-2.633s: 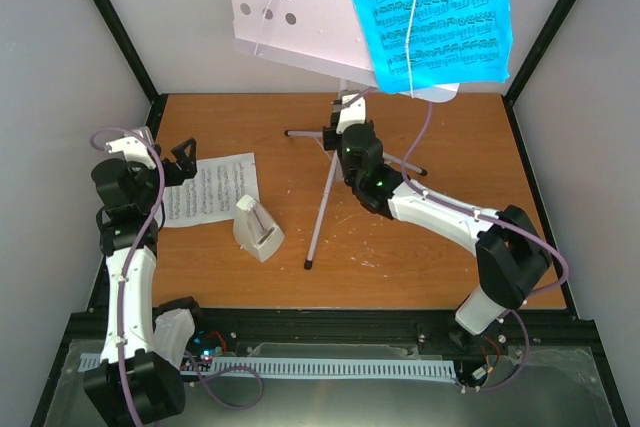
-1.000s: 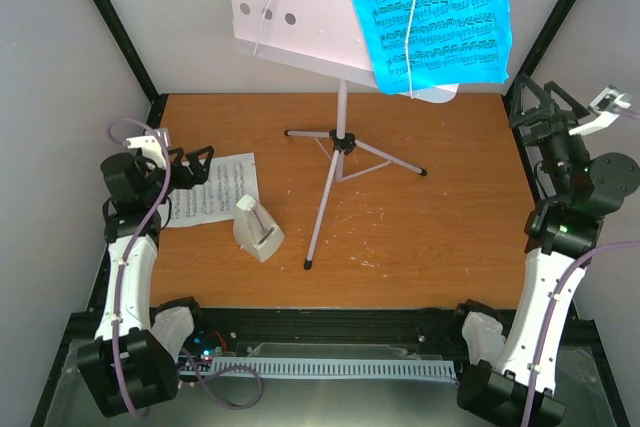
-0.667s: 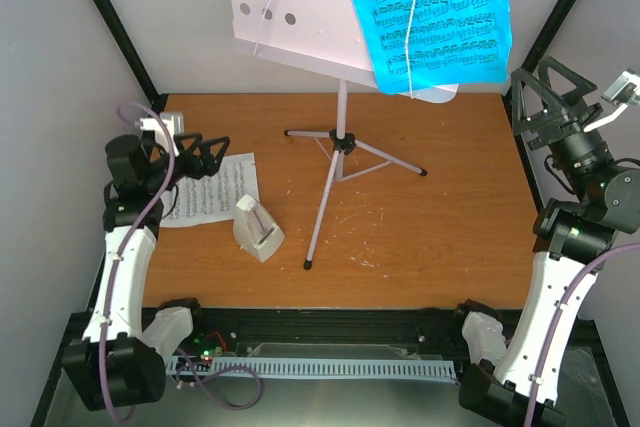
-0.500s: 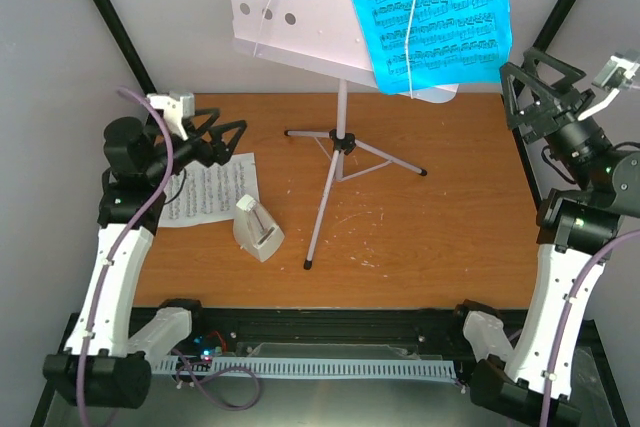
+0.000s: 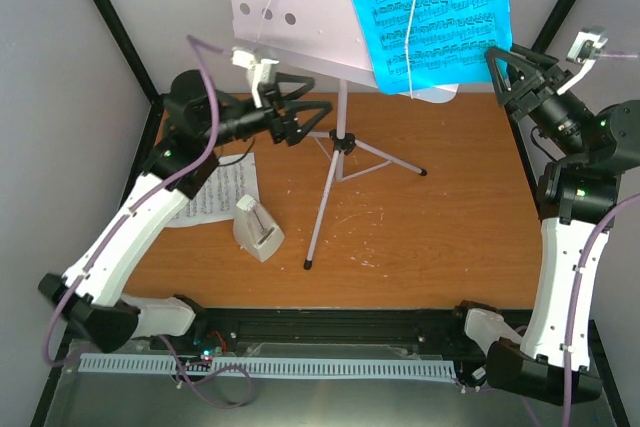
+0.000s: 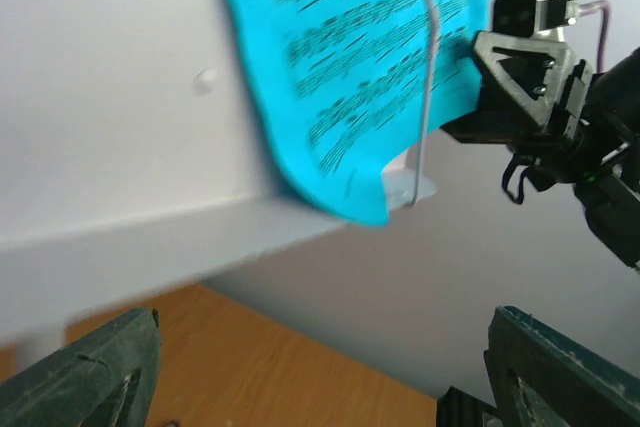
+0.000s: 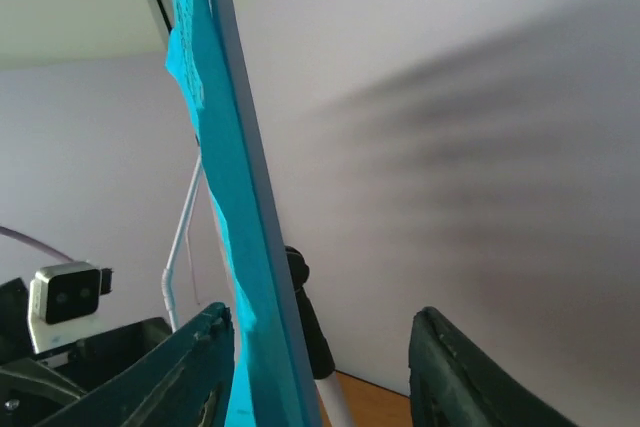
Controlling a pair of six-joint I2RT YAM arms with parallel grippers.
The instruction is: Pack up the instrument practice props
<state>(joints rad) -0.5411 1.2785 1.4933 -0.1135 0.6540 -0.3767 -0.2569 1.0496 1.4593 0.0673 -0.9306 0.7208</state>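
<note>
The white perforated music stand (image 5: pixel 290 7) rises on thin tripod legs (image 5: pixel 340 142) at the back middle. A bright blue sheet-music page (image 5: pixel 430 12) lies on its desk under a wire holder. A white sheet-music page (image 5: pixel 215 197) and the white pyramid metronome (image 5: pixel 257 229) sit on the table at the left. My left gripper (image 5: pixel 305 112) is open and empty, raised just under the desk's lower edge; its view shows the desk (image 6: pixel 120 147) and the blue page (image 6: pixel 350 67). My right gripper (image 5: pixel 510 72) is open beside the blue page's right edge (image 7: pixel 215 197), which lines up with its gap.
The wooden table (image 5: pixel 430 237) has black frame posts and grey walls on both sides. The stand's pole (image 5: pixel 330 187) and spread legs cross the table's middle. My right gripper shows in the left wrist view (image 6: pixel 520 77).
Both arms have risen from the table's sides. The left gripper has moved up and right to under the stand's desk. The right gripper has swung left toward the blue page.
</note>
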